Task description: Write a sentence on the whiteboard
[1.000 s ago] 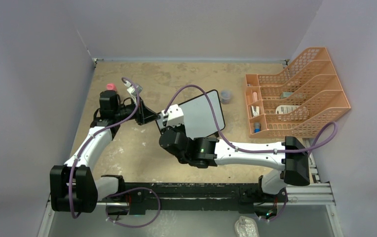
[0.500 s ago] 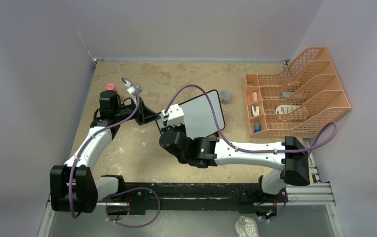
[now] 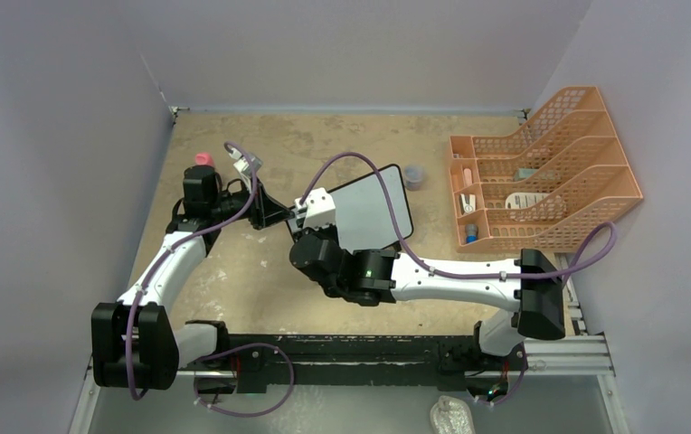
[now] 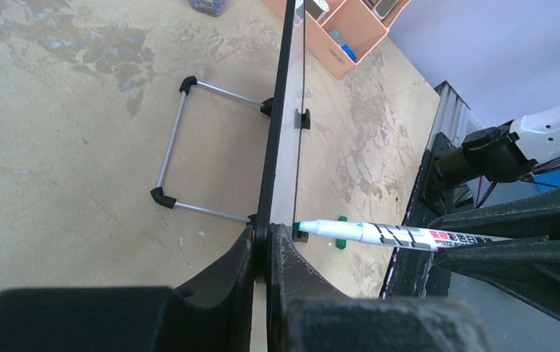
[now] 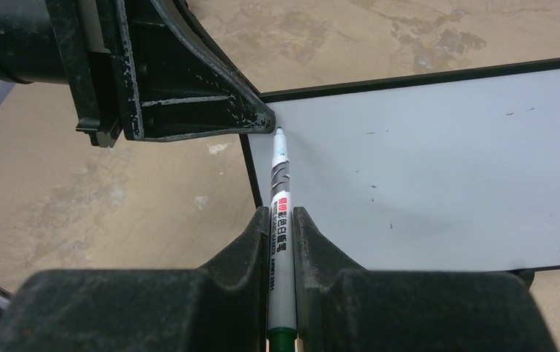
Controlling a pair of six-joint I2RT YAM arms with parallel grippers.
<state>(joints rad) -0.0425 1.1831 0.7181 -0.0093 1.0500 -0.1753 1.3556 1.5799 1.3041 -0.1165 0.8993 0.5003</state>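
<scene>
The whiteboard stands near the table's middle, propped on a wire stand. My left gripper is shut on the board's left edge. My right gripper is shut on a white marker with a green tip. The tip touches the board at its upper left corner, right beside the left gripper's fingers. No green writing shows on the board, only a few tiny dark specks. The marker also shows in the left wrist view, with a green cap on the table under it.
An orange mesh desk organizer with small items stands at the right. A small grey-blue pot sits behind the board. A pink-capped item lies at the far left. Walls close in left, back and right.
My right gripper with the marker has shifted slightly left and up toward the board's upper left corner. The left arm and board have not moved.
</scene>
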